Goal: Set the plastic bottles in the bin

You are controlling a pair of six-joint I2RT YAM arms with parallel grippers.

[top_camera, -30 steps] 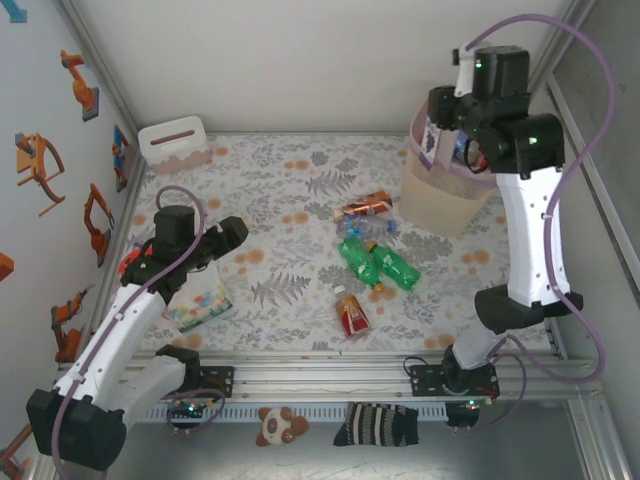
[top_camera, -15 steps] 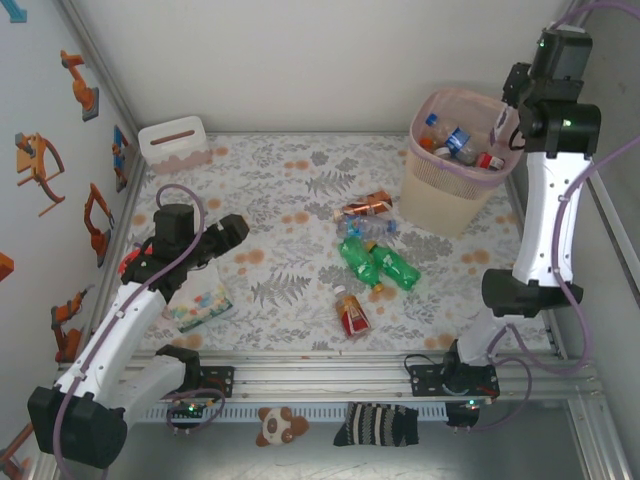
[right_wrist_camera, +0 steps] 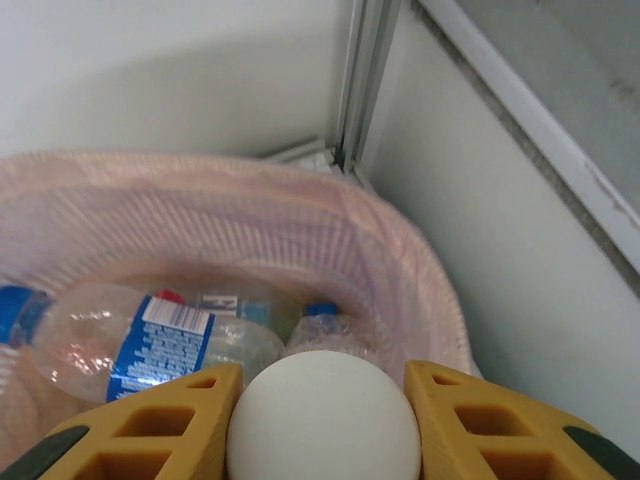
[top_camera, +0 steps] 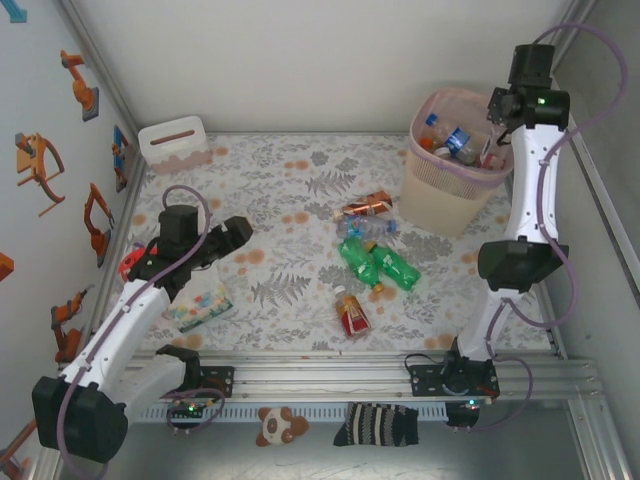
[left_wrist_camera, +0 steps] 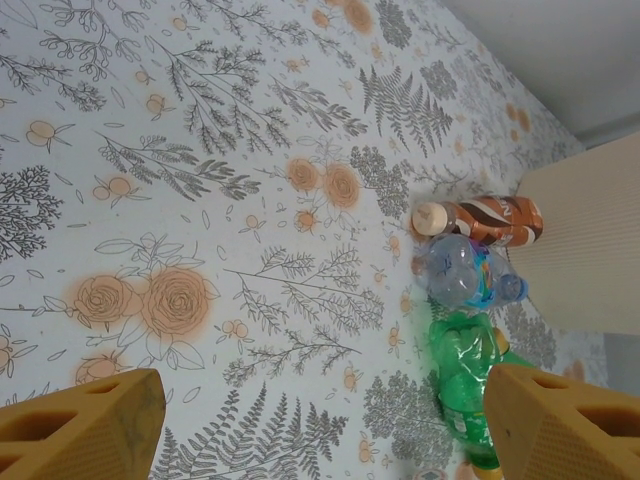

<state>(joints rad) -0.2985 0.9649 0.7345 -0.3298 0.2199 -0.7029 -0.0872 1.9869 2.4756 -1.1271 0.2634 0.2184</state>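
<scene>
Five loose bottles lay on the floral tablecloth (top_camera: 290,180) near mid-table, ahead and to the right of my left gripper (top_camera: 238,232) and well apart from it. That claw hung wide open with nothing between its fingers.

My right gripper (top_camera: 496,125) sat over the far right rim of the bin (top_camera: 430,195). Its jaws were narrow, clamped on a white-ended bottle (right_wrist_camera: 320,440), of which I could see little more than the rounded pale end. Below it, inside the pinkish liner (right_wrist_camera: 390,250), lay a clear bottle with a blue label (right_wrist_camera: 150,345) among several others.

On the cloth, the brown-labelled bottle (top_camera: 365,207) lay closest to the bin, with a crumpled clear bottle (top_camera: 365,228) just beside it. Two green bottles (top_camera: 357,262) (top_camera: 397,267) lay side by side. The red-labelled bottle (top_camera: 352,313) lay nearest the arm bases, a little apart from the green pair.

The bin stood in the far right corner, close to the wall. A white slotted box (top_camera: 175,143) sat in the far left corner, and a dotted packet (top_camera: 200,303) lay beside my left arm. Bare cloth stretched between the left claw and the bottles.
</scene>
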